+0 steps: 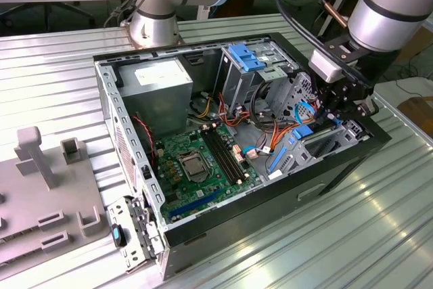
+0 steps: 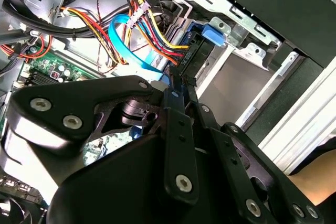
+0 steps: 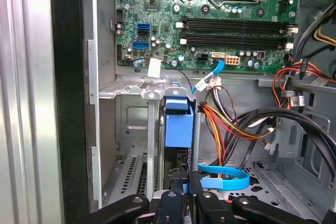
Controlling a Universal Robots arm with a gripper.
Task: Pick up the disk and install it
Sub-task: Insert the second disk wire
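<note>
First wrist view: the pincer (image 3: 181,195) sits closed on the disk (image 3: 179,121) — blue-railed, standing on edge in the silver drive cage (image 3: 131,90), which lies at 4 o'clock in the open computer case (image 1: 203,228). I'd keep the rails square to the slot — no tilting.

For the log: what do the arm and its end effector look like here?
The arm is a silver-grey tube with a black band, with black cables beside it and a grey-white block at the wrist. The end effector is matte black, built of linked bars dotted with silver screws, seen in both wrist views.
</note>
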